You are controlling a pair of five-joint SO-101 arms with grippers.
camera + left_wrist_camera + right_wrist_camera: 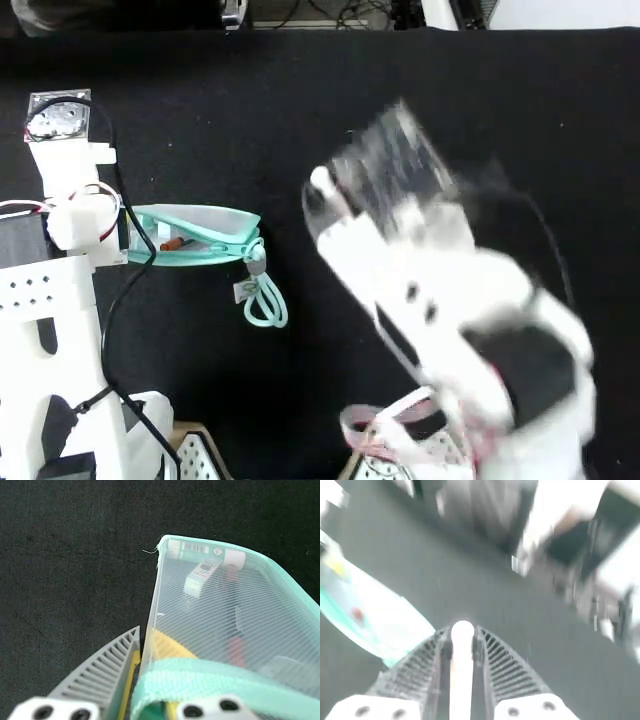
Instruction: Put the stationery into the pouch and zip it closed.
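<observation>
Stationery first: a white pen [462, 680] sits pinched tight in the right gripper [461, 630], at the centre of the high view. Left of it, the mint mesh pouch [195, 235] hangs over the black table [500, 100], its end clamped by the left gripper [118, 238]. I'd worry the pen snags the slim mouth and tugs the pouch loose. A barcode label [196, 546] inside the pouch is too small to read.

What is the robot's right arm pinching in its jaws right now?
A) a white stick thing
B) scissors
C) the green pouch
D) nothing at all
A: in the right wrist view a white stick sits pinched between that arm's jaws, and the pouch lies apart from them.
</observation>
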